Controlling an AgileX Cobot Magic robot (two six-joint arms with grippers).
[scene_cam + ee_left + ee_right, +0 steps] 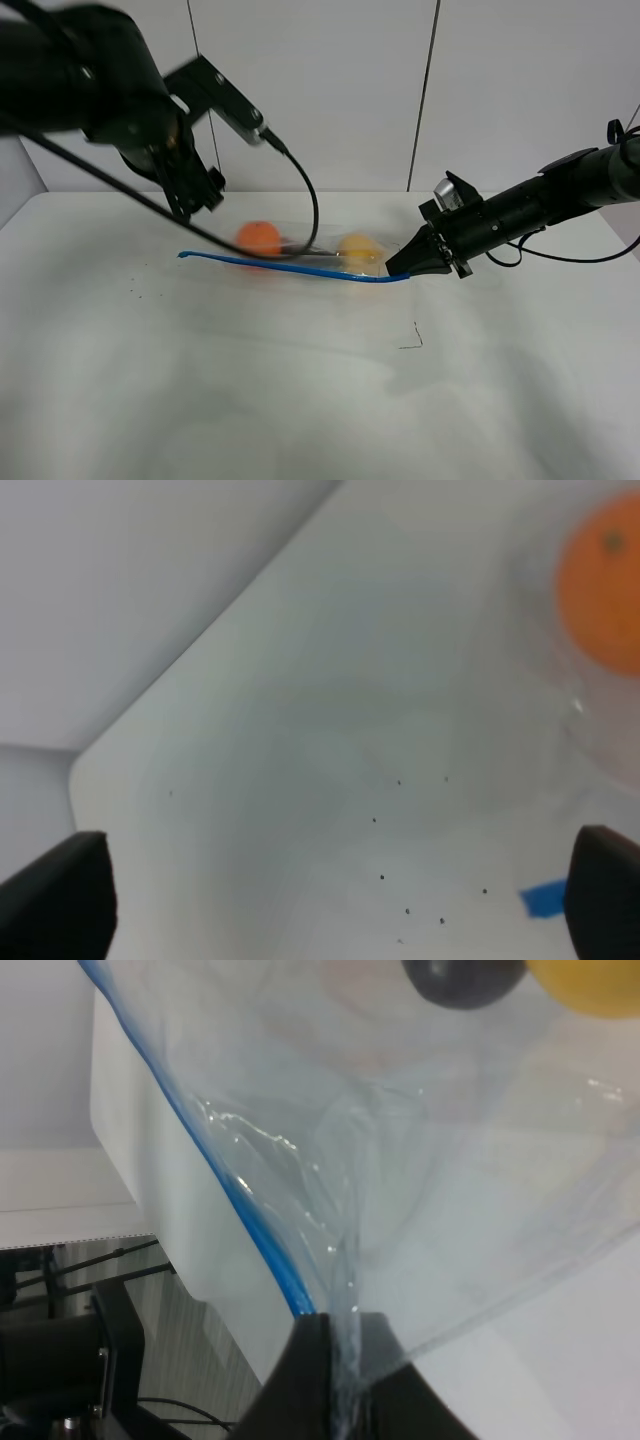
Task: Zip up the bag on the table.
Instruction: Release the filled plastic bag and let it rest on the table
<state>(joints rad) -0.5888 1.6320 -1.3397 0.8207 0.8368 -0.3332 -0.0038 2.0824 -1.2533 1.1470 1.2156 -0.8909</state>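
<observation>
Pinching the zip bag's (450,1160) corner in the closed right gripper (398,268), just at the end of the blue zip strip (290,264). Holding the left gripper (200,195) wide open and empty near the strip's other end. Keeping the bag mid-tabletop (300,400), orange (259,238), eggplant (462,980) and pear (358,247) inside.

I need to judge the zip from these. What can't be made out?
Blue zip strip of the clear plastic bag: sealed or open, too thin in exterior high view.
Dark purple eggplant and yellow pear: cut by right wrist view's edge.
Round orange fruit: blurred, cut off, left wrist view.
</observation>
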